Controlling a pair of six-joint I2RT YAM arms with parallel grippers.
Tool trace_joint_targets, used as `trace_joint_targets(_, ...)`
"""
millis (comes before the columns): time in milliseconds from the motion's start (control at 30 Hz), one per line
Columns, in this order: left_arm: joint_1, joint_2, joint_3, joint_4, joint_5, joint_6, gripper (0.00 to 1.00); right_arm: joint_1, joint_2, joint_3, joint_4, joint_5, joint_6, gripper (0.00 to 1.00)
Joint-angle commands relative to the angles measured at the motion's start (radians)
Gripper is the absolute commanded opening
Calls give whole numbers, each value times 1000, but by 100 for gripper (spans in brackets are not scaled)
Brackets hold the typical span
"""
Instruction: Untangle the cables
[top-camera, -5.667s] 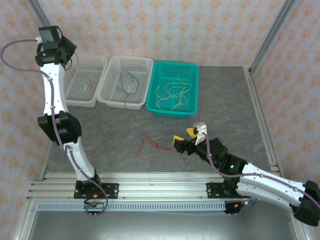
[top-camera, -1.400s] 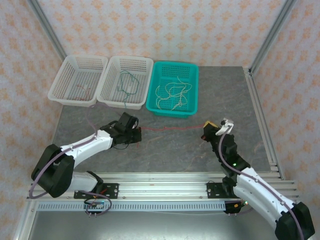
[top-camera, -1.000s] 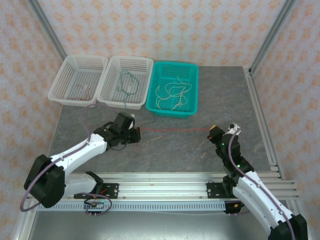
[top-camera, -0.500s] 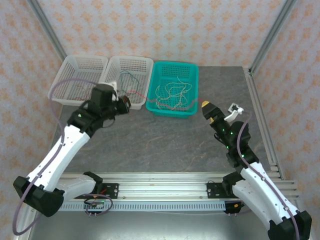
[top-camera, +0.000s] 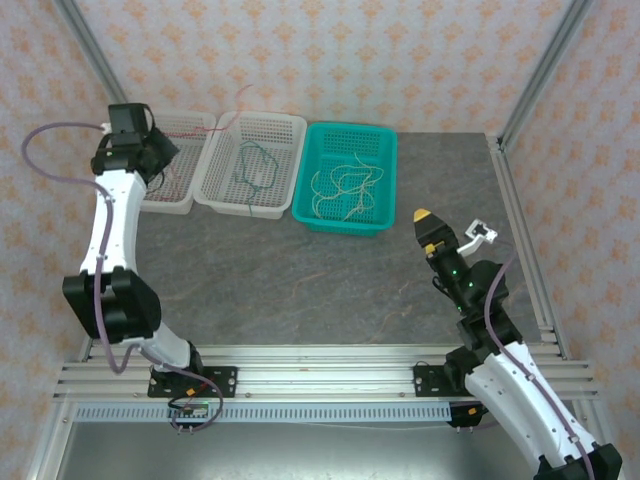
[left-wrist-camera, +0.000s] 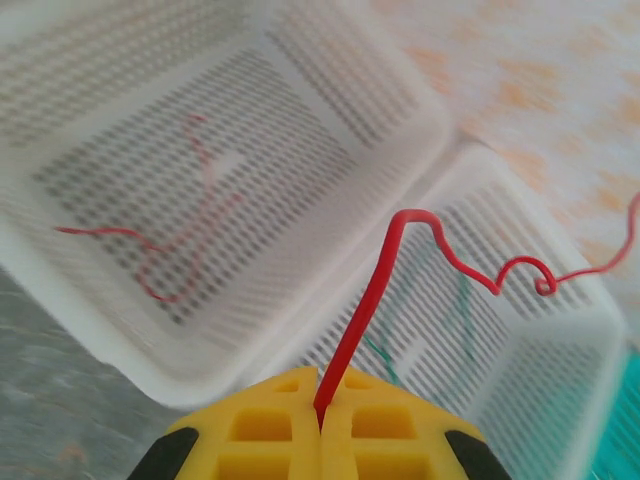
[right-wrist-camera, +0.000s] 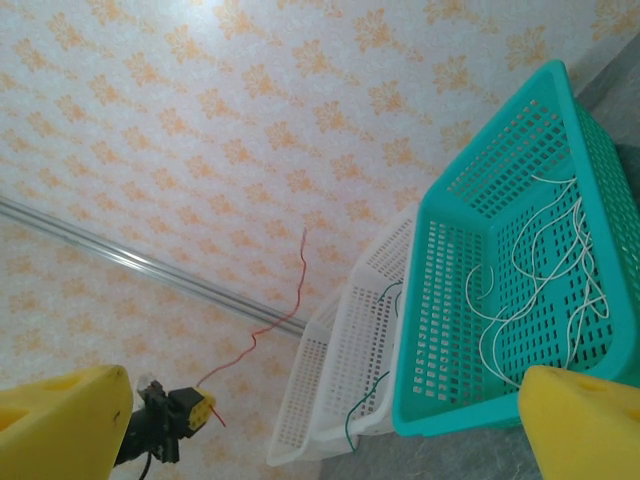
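**Red strand carried up to the white baskets**

Half a second ago the left arm was near the middle basket with the red cable (left-wrist-camera: 372, 290) stretched across to the right claw. Now it has swung farther back, and the left gripper (left-wrist-camera: 320, 405) hangs over the leftmost white basket (top-camera: 175, 207). Its yellow fingers are pressed together on one end of that red cable, and the free end curls off toward the back wall, above the middle white basket (top-camera: 240, 209).

The right gripper (right-wrist-camera: 325, 425) has let go. Its fingers stand wide apart with nothing between them, and it is lifted over the right side of the grey table (top-camera: 300, 290), well apart from the baskets.

From where I stand, the sorting looks nearly finished. Another red wire (left-wrist-camera: 160, 262) already lies in the leftmost basket, the dark green wire (top-camera: 255, 166) lies in the middle one, and the cream-white wires (top-camera: 345, 186) sit in the teal basket (top-camera: 345, 226). What seems left is lowering the held strand into the leftmost basket and opening the claw, taking care that the trailing end does not drape into the neighbouring basket.
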Motion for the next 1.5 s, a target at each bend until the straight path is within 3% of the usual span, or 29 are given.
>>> trace_joint_targets(0, 65, 92, 83, -77, -96, -76, 0, 6, 5, 2, -26, 9, -10, 99)
trace_joint_targets(133, 113, 212, 154, -81, -134, -74, 0, 5, 29, 25, -40, 5, -35, 99)
trace_joint_targets(367, 142, 422, 316, -133, -69, -21, 2, 5, 80, 52, -41, 5, -49, 99)
trace_joint_targets(433, 143, 445, 319, -137, -92, -20, 15, 5, 95, 58, -36, 4, -48, 99)
trace_joint_targets(500, 149, 453, 310, -136, -96, -19, 36, 5, 111, 63, -28, 0, -47, 99)
trace_joint_targets(633, 151, 376, 220, -54, -72, -12, 65, 5, 137, 75, -26, -4, -49, 99)
trace_joint_targets(800, 151, 171, 65, 76, 34, -53, 68, 4, 169, 94, -58, 8, -52, 100)
trace_joint_targets(933, 126, -61, -125, 196, 127, -111, 68, 4, 175, 152, -192, 43, -150, 100)
trace_joint_targets(1067, 5, -324, -289, 231, 79, -68, 68, 2, 199, 239, -396, 148, -297, 100)
trace_joint_targets(1200, -209, -544, -454, 226, -51, -4, 68, -7, 259, 310, -526, 308, -472, 99)
trace_joint_targets(1333, -401, -692, -631, 223, -164, 34, 72, -23, 348, 320, -527, 469, -642, 99)
trace_joint_targets(1467, -516, -785, -819, 242, -237, 93, 86, -42, 463, 266, -395, 616, -785, 99)
